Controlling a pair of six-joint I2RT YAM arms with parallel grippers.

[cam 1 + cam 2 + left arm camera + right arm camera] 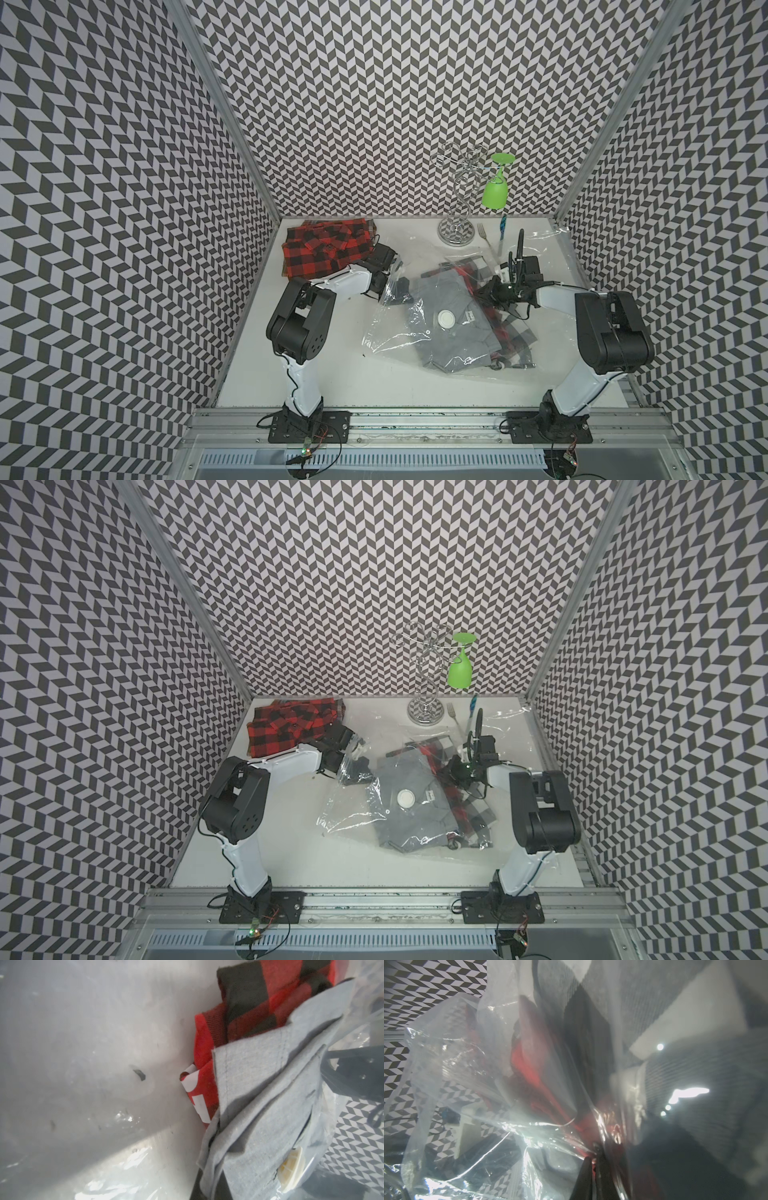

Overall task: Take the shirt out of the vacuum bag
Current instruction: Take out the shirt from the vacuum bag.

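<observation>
The large clear crinkly plastic vacuum bag (386, 332) lies mid-frame on the white worktop (332, 382) in both top views. Its round white valve disc (447, 319) faces up over a folded grey shirt (453, 345) inside, with red plaid cloth (207, 1043) beside it. The left fingers (400, 285) are closed on an edge of the grey shirt. The right fingers (586, 1176) are pinched together amid plastic and red cloth at the bag's right edge; which they grip I cannot tell.
</observation>
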